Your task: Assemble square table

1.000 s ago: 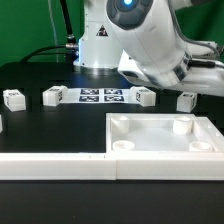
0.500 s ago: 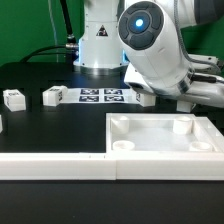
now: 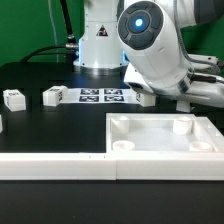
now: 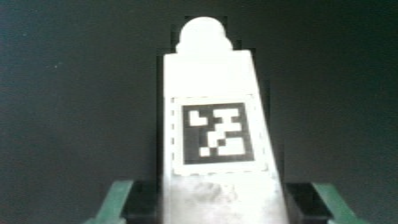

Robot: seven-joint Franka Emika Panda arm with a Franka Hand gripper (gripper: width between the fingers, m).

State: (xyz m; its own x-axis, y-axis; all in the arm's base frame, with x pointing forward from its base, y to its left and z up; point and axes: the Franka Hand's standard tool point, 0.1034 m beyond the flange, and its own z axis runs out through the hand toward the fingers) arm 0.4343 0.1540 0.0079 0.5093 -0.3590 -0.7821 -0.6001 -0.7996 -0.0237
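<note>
Leg (image 4: 215, 90), white, tagged: clamped in gripper (image 4: 221, 205), just beyond table top (image 3: 150, 135). Advised: lift straight, no twist, then carry near toward a corner socket (image 3: 181, 126).

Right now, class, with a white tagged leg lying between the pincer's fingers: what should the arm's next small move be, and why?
Probably lift the leg. In the wrist view the leg lies lengthwise between the fingers, but firm contact on both sides is not clear, so lifting now might drop it. The square top has bare corner sockets.
</note>
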